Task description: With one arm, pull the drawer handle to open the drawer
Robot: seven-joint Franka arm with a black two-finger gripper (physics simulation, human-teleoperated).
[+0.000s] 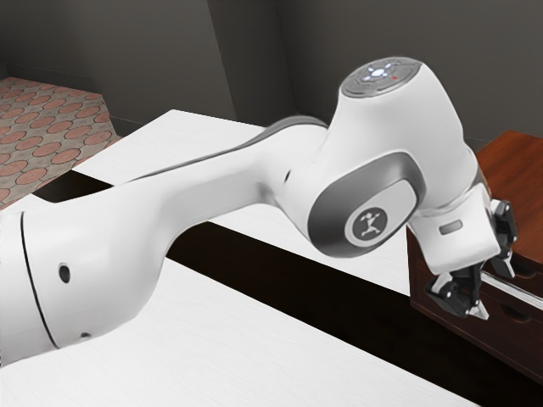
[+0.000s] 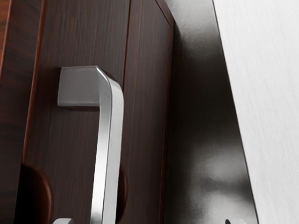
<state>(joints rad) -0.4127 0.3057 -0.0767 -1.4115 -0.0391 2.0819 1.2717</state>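
Note:
A dark brown wooden drawer cabinet (image 1: 517,178) stands at the exterior view's right. Its drawer front (image 2: 70,140) carries a silver bar handle (image 2: 108,140), which appears in the exterior view as a thin pale bar (image 1: 512,294). My black gripper (image 1: 462,303) hangs right in front of the drawer front, at the handle's near end. It is open. In the wrist view two pale fingertips (image 2: 63,220) peek in far apart, with the handle bar between them and close to one of them. I cannot tell whether the drawer is pulled out at all.
White tabletops (image 1: 254,348) lie under and behind the arm, with a dark gap (image 1: 280,254) between them. Beside the cabinet in the wrist view run a dark strip (image 2: 201,140) and a white surface (image 2: 266,93). A red patterned floor (image 1: 51,127) lies at the far left.

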